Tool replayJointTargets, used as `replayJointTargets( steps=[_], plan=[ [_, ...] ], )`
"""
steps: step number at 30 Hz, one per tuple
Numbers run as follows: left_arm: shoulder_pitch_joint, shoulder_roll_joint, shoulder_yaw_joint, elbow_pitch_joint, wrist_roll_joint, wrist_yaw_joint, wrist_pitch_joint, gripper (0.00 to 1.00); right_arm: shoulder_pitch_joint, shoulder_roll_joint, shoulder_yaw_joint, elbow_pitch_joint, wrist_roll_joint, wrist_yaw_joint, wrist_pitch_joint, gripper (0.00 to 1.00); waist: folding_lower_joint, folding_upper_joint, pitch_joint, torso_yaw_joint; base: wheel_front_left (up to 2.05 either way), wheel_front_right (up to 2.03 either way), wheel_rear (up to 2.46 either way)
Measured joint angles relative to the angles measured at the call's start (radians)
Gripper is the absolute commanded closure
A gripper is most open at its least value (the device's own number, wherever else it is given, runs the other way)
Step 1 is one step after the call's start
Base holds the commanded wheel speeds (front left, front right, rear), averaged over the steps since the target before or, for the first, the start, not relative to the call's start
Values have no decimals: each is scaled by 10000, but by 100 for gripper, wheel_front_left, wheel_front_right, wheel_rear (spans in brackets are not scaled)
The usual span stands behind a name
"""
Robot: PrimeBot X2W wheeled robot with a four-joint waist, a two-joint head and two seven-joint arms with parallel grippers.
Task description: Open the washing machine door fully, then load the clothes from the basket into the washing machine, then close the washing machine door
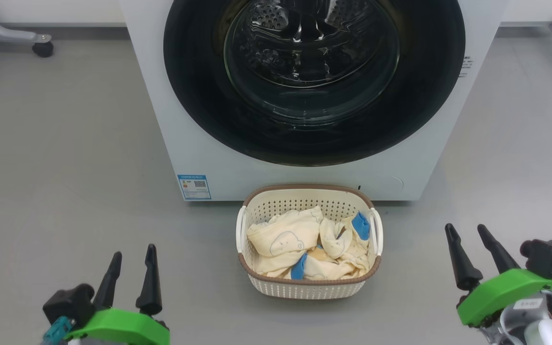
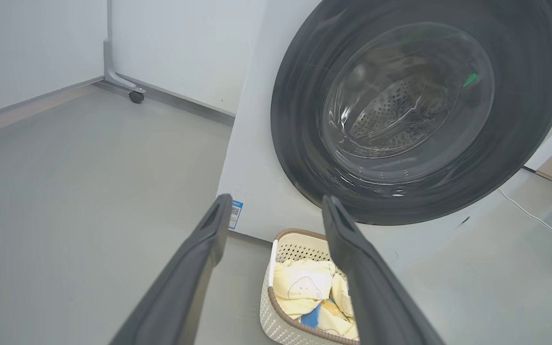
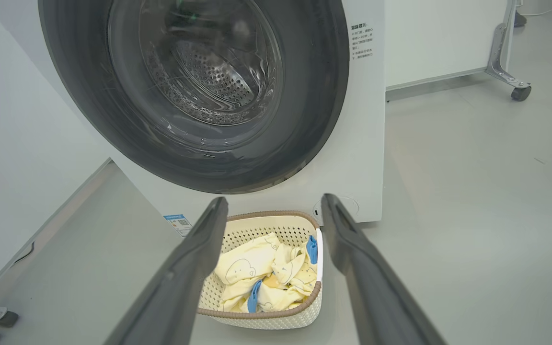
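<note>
The basket (image 1: 304,287) of clothes (image 1: 281,239) is set at the shut door's (image 1: 199,72) six o'clock, the left end effector (image 1: 134,251) and right end effector (image 1: 465,227) held wide.

Test lab: grey floor (image 1: 65,143), white partition panels (image 3: 439,38) on castors (image 3: 520,92), freestanding washing machine (image 1: 170,143).

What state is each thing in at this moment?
Door: shut against the washer.
Basket: upright on the floor before the washer.
Clothes: heaped in the basket, none loaded.
Left hand: open, empty.
Right hand: open, empty.
</note>
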Motion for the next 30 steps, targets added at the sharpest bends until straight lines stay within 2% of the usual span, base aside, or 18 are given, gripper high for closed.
replayJointTargets(
  steps=[11,30],
  plan=[
    [-107,33,-280,73,1068,59,-332,0,5,-56,119,-341,-1300,0,-88,0,0,0,-17,17,0,0,0],
    [-311,159,-660,86,3009,499,-665,0,30,-69,228,-625,-3567,0,-426,0,0,0,-26,-49,0,0,0]
  ],
)
